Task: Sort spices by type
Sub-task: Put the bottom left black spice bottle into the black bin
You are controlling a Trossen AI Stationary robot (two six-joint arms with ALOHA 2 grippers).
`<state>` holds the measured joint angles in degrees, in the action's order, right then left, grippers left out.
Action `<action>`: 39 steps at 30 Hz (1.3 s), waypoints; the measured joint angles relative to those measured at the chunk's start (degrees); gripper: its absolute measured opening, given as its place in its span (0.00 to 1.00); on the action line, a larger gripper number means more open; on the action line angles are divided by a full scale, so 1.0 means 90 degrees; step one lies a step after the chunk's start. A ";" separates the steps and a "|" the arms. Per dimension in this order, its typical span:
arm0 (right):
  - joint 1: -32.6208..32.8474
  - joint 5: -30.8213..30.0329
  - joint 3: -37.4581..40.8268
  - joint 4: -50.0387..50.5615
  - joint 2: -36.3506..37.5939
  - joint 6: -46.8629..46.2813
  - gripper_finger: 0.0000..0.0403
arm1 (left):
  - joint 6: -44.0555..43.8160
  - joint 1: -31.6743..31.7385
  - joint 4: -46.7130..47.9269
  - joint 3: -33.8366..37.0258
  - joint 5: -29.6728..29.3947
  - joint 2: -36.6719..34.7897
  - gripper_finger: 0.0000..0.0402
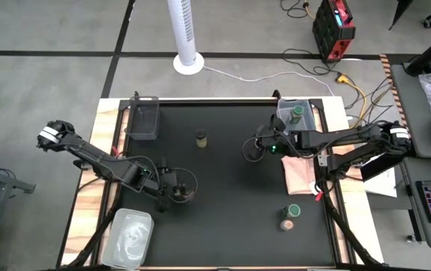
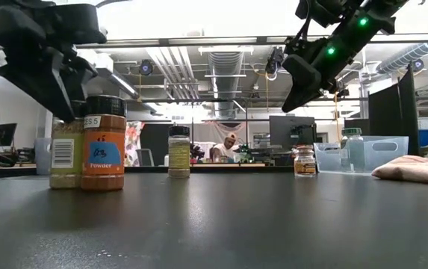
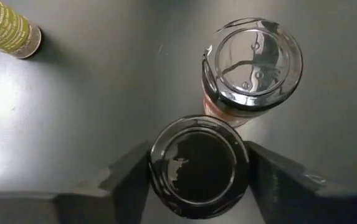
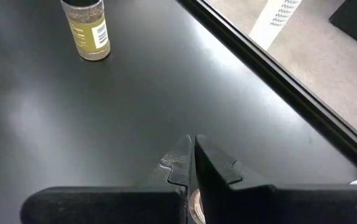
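Note:
My left gripper (image 1: 176,193) (image 3: 197,186) is shut on a dark-lidded spice jar (image 3: 197,165) with a yellowish label (image 2: 64,153), near the table's near left. An orange dark-lidded jar (image 2: 102,149) (image 3: 253,62) stands right beside it. My right gripper (image 1: 253,149) (image 4: 194,155) is shut and empty. It hangs above a small reddish-labelled jar (image 2: 304,160) right of the table's middle. A yellow-labelled jar (image 1: 201,138) (image 4: 88,31) stands alone at the middle far side. A green-lidded jar (image 1: 294,211) and a pinkish-topped jar (image 1: 286,223) stand together at the near right. Another green-lidded jar (image 1: 296,113) stands in a clear tub. My left gripper pinches the jar's lid (image 3: 159,186) between its two fingers, one on each side. The fingers come from above, pointing down. The jar stands upright with its base on the table (image 2: 64,185), next to the orange jar.
A clear tub (image 1: 283,109) stands at the far right, a second (image 1: 144,118) at the far left, and a third (image 1: 128,237) at the near left. A pink cloth (image 1: 302,175) lies by the right edge. The black mat's middle (image 1: 223,196) is bare.

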<state>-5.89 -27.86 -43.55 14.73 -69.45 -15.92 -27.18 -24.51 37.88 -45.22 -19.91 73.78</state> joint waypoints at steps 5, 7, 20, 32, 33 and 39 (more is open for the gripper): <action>0.0000 0.0008 0.0027 0.0002 0.0000 -0.0001 0.03 | 0.0046 0.0000 0.0537 -0.0389 0.0018 0.0000 0.47; 0.0000 0.0121 0.0036 -0.0003 0.0000 0.0001 0.03 | 0.0047 -0.0002 0.1044 -0.0757 -0.0010 0.0000 0.47; -0.0001 0.1423 0.0097 -0.0004 0.0000 -0.0064 0.03 | 0.0643 0.0036 0.3241 -0.3209 -0.1664 -0.0015 0.47; 0.0015 0.1644 0.0097 -0.0008 0.0000 -0.0451 0.03 | 0.0087 0.0710 0.3378 -0.4067 -0.4489 -0.0072 0.47; 0.0014 0.1644 0.0097 -0.0008 0.0000 -0.0463 0.03 | -0.0090 0.0825 0.3459 -0.4067 -0.4562 -0.0087 0.47; 0.0015 0.1647 0.0104 -0.0013 0.0000 -0.0501 0.03 | -0.0592 0.1797 0.3658 -0.3967 -0.3612 -0.0109 0.47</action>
<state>-5.76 -13.04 -42.61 14.61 -69.45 -20.43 -32.50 -8.34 70.80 -80.92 -52.42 72.79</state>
